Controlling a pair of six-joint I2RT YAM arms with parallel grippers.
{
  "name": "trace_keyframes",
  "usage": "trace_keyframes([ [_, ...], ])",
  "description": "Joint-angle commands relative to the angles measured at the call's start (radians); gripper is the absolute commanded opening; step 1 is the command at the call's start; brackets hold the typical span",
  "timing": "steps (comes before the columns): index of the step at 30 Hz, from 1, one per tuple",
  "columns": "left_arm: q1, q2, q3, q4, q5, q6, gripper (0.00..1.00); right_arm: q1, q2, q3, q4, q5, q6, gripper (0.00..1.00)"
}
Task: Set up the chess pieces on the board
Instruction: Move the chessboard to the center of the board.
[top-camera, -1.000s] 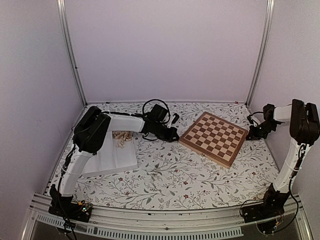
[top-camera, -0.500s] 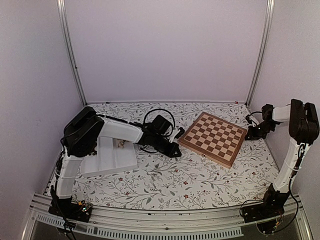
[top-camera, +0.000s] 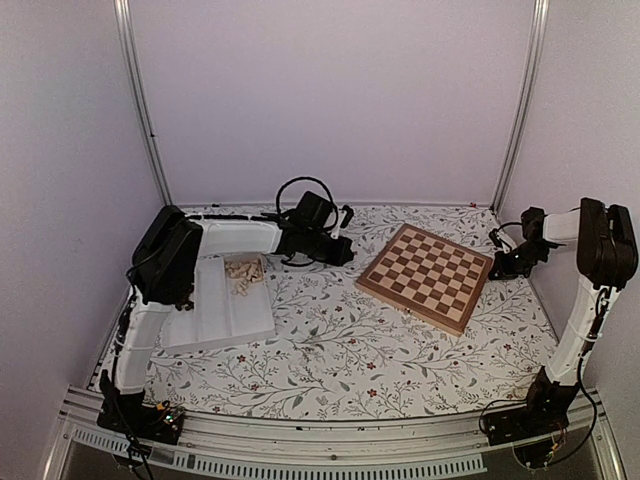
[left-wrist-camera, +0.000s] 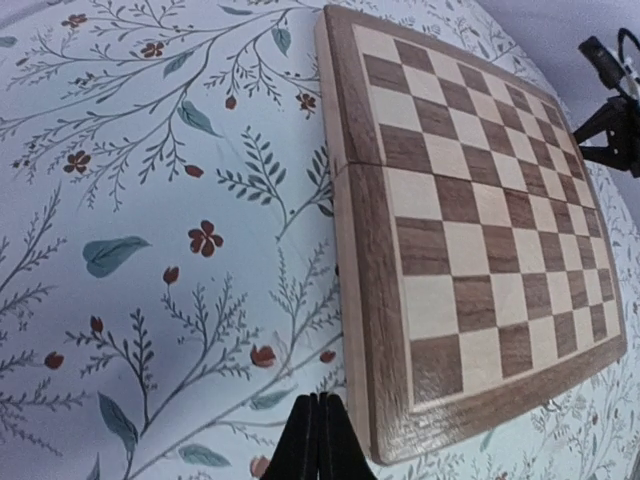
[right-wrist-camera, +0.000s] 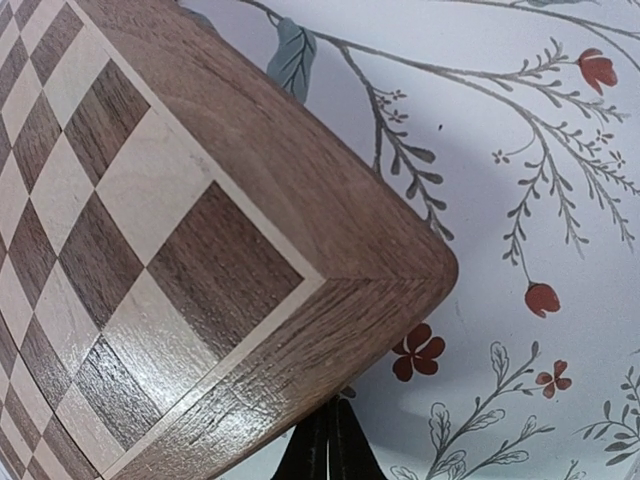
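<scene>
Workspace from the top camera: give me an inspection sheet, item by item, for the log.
Surface: floral tablecloth, flat.
Job's things: board bare of pieces; pale chess pieces heaped in white tray; dark pieces not seen.
Clutter: nothing seen.
Pincers: left pincer shut, empty, beside the board's edge; right pincer slightly open, empty, at a board corner.
Cables: black cable loop over left wrist.
Surroundings: white walls, metal posts.
</scene>
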Motion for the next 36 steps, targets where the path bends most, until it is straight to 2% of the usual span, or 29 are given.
trace_keyframes([
  [1,0.011,0.174,0.188,-0.141,0.000,-0.011,0.00,0.062,0.031,0.025,0.016,0.000,-0.015,0.06],
  [5,0.010,0.244,0.287,-0.186,0.026,0.002,0.00,0.132,0.044,0.040,0.018,0.060,-0.028,0.06],
  [9,0.005,0.232,0.253,-0.195,0.064,0.031,0.00,0.182,0.052,0.042,0.018,0.079,-0.030,0.07],
  [13,-0.012,0.153,0.123,-0.169,0.099,0.054,0.00,0.204,0.056,0.036,0.021,0.069,-0.043,0.07],
  [20,-0.041,-0.075,-0.256,-0.018,0.125,0.016,0.00,0.204,0.052,0.022,0.022,0.057,-0.056,0.07],
  [23,-0.059,-0.132,-0.336,0.029,0.131,0.027,0.00,0.203,0.044,0.016,0.021,0.047,-0.058,0.07],
  [28,-0.066,-0.125,-0.317,-0.007,0.060,0.019,0.00,0.204,0.041,0.015,0.021,0.055,-0.056,0.08],
  [33,-0.034,-0.144,-0.293,-0.087,-0.133,-0.022,0.00,0.204,0.042,0.005,0.022,0.061,-0.055,0.08],
  [36,-0.004,-0.101,-0.247,-0.096,-0.137,-0.032,0.00,0.204,0.044,0.008,0.022,0.060,-0.057,0.09],
])
